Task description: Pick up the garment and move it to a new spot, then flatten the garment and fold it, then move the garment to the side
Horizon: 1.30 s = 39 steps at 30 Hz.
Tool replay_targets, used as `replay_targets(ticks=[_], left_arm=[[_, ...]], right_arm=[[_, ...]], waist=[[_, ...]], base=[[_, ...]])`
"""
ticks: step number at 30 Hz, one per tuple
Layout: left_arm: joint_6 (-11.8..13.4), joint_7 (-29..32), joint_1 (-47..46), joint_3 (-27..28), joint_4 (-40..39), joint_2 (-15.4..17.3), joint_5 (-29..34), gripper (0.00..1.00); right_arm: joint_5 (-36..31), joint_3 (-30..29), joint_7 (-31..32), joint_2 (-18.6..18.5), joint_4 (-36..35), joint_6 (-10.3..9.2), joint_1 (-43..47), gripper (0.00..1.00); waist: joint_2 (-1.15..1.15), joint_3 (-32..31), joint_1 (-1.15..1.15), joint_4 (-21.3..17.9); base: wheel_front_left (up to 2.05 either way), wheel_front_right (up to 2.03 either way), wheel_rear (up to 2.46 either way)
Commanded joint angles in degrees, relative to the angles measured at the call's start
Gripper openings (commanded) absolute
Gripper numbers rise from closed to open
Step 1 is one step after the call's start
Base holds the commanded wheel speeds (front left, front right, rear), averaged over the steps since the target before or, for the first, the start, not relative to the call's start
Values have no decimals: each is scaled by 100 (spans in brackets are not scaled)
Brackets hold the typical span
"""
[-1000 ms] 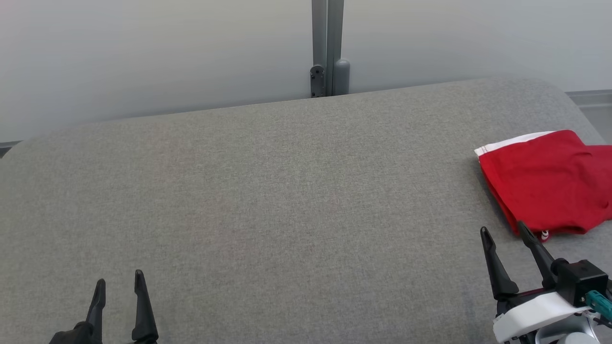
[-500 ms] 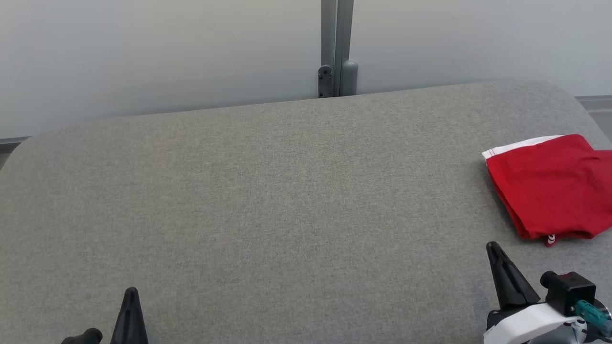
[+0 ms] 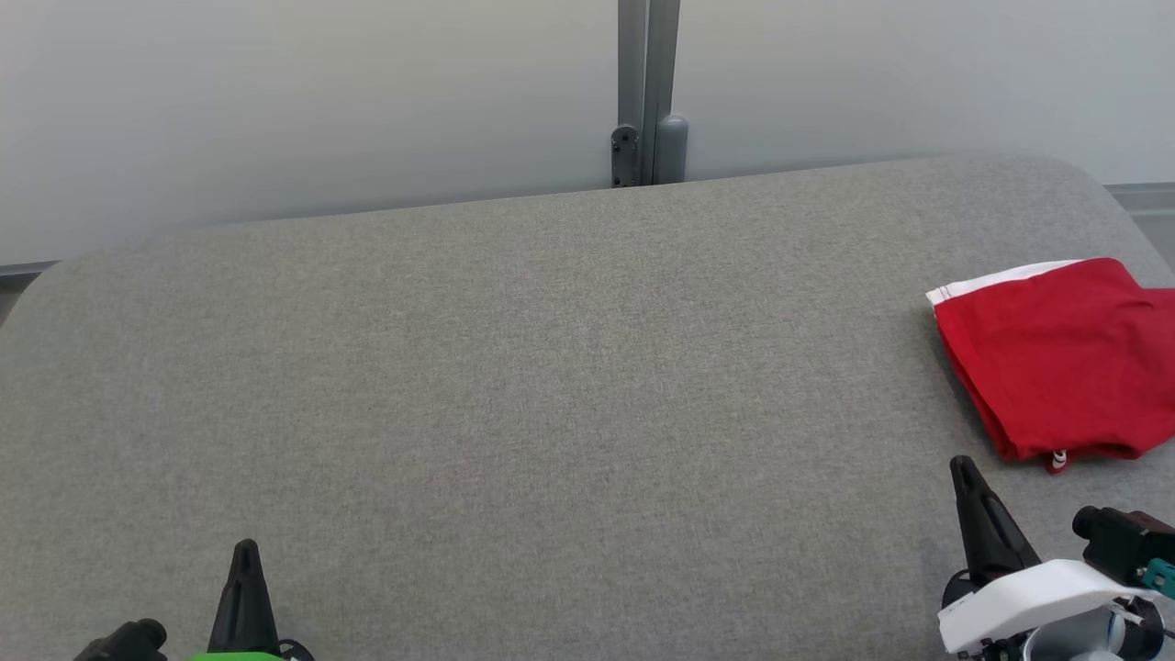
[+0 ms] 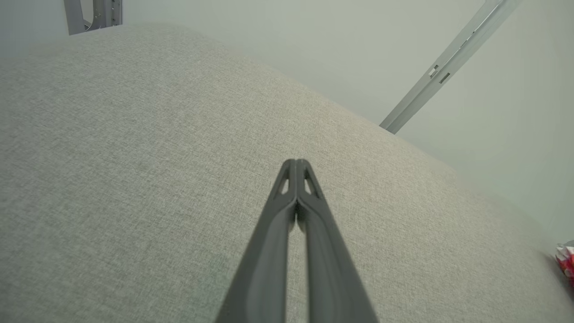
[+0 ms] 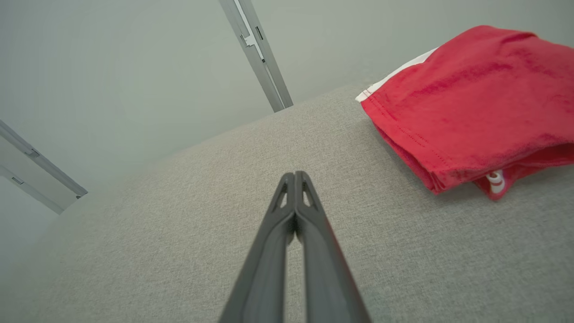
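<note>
Right wrist view resolves garment [image 5: 466, 103] hem stitching; right gripper [image 5: 294, 176], left gripper [image 4: 296, 163] fingers clenched, empty

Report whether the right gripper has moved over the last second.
Yes. The right gripper has shut and sunk slightly toward the table. One fingertip overlapped the red garment at its near corner; now the tips sit clear of it.
</note>
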Motion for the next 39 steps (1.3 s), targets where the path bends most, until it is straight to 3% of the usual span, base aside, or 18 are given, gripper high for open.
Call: replay_targets(ticks=[1, 39], left_arm=[[-26, 43, -184, 34, -64, 29, -222, 0], [-189, 816, -727, 147, 38, 60, -2995, 0]], right_arm=[[235, -58, 43, -18, -51, -1, -160, 0], [3101, -432, 790, 299, 132, -3, -545, 0]], waist=[[0, 0, 0, 1], [0, 15, 0, 21]], base=[[0, 0, 0], [0, 0, 0]])
